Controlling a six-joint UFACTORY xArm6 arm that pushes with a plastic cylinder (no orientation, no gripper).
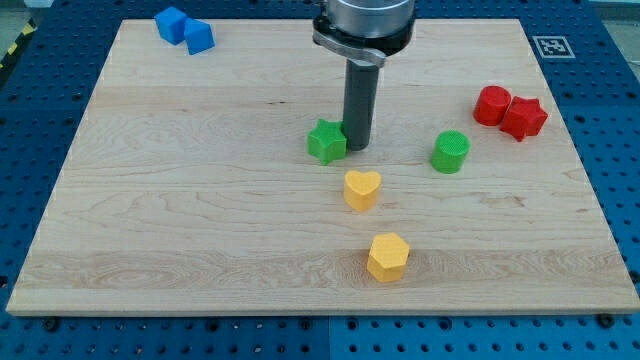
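My tip (356, 147) rests on the board against the right side of the green star (326, 142). Just below and slightly right of it lies the yellow heart (361, 189), and further down the yellow hexagon (388, 256). The green cylinder (451, 151) stands apart at the tip's right. The rod rises from the tip toward the view's top.
A red cylinder (492, 104) and a red star (524, 117) touch each other at the view's right. A blue cube and a blue triangular block sit side by side at the top left. The wooden board (180, 200) ends in an edge along the bottom.
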